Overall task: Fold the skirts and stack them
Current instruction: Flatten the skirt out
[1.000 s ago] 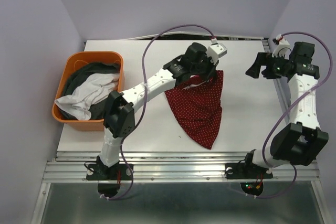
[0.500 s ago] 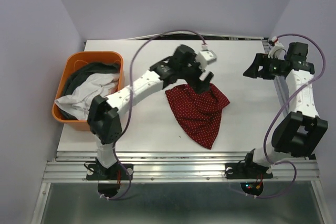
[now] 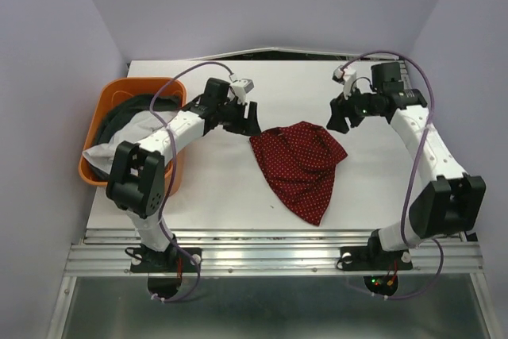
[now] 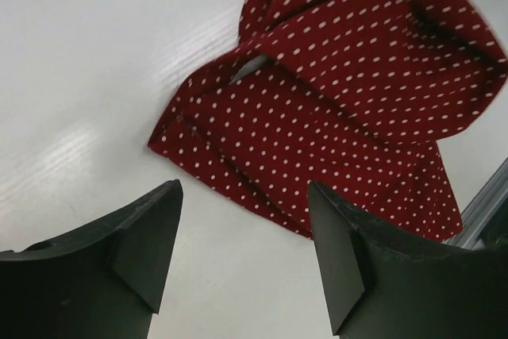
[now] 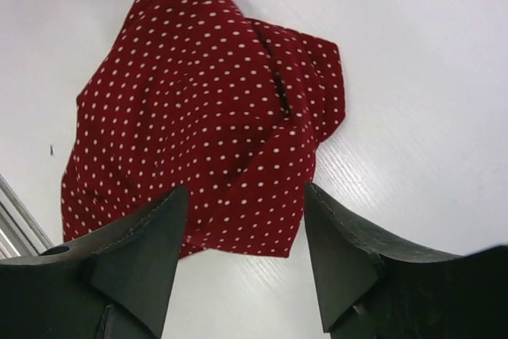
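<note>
A red skirt with white dots [image 3: 300, 166] lies crumpled on the white table [image 3: 373, 188], wide at the top and pointed toward the near edge. My left gripper [image 3: 250, 119] hovers just off its upper left corner, open and empty; in the left wrist view the red skirt [image 4: 341, 101] lies beyond the gripper [image 4: 244, 196]. My right gripper [image 3: 337, 117] hangs open above the upper right corner. In the right wrist view the red skirt [image 5: 206, 109] reaches down to the gripper [image 5: 246, 192]. The white skirt [image 3: 107, 151] and dark grey skirt [image 3: 127, 109] lie in the basket.
The orange plastic basket [image 3: 101, 99] stands at the table's left edge, with the left arm's forearm reaching over its right rim. Purple walls close in the back and sides. A metal rail [image 3: 278, 242] runs along the near edge.
The left gripper opened and let go of the red skirt, which dropped onto the table, then drew back to the left. The right arm swung in leftward to the skirt's right corner.
</note>
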Controlling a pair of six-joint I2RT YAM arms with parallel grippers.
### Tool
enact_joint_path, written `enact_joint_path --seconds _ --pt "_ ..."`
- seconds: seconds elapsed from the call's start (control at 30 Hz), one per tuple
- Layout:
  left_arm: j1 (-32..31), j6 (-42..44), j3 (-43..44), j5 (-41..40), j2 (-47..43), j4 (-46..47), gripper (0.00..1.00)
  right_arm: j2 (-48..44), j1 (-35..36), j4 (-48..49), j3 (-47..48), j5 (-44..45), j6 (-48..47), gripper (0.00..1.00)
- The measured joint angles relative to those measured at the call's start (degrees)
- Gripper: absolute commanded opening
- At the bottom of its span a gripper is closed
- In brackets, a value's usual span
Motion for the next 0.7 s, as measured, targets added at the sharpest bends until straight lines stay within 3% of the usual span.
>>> enact_joint_path --seconds 0.2,0.33,0.7 --pt "2.49 -2.67 -0.09 1.95 8.57 -1.77 0.77 -13.38 12.24 -0.79 -7.34 3.63 -19.12 0.65" --pt "2.23 -3.58 2.08 1.99 10.75 -2.45 0.76 -15.08 20.96 0.17 -14.05 8.39 -29.75 0.65" --pt "1.95 -6.95 2.69 4.13 18.18 -0.79 0.69 -12.94 22.12 3.06 -26.29 14.64 -45.27 0.69"
